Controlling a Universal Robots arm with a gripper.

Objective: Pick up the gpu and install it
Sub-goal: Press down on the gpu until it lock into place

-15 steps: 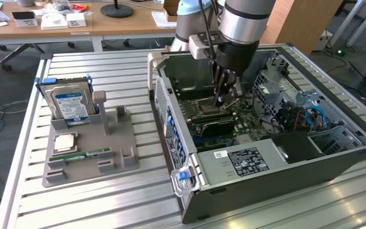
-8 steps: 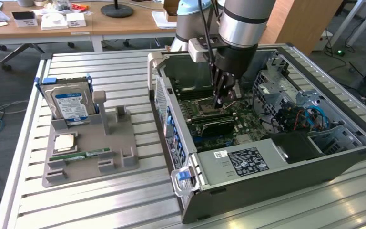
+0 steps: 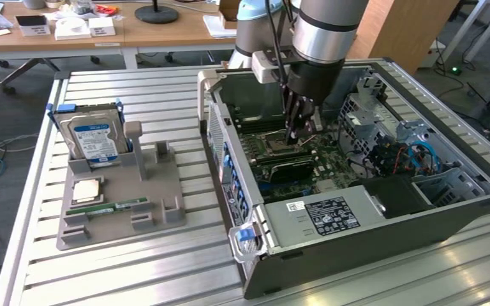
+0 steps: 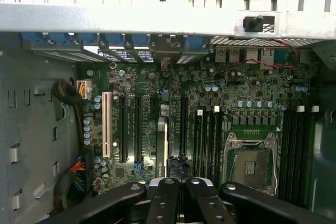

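The gpu stands on edge as a dark card on the motherboard inside the open computer case. In the wrist view the gpu shows edge-on as a thin strip among the expansion slots, right below my fingertips. My gripper hangs inside the case just above the card, beside the CPU socket. Its black fingers are pressed together and the gripper is shut. Whether the tips touch the card's top edge I cannot tell.
A grey parts holder on the slatted table at the exterior view's left carries a blue-labelled hard drive, a CPU chip and a green memory stick. The case walls, drive cage and power supply hem in the board.
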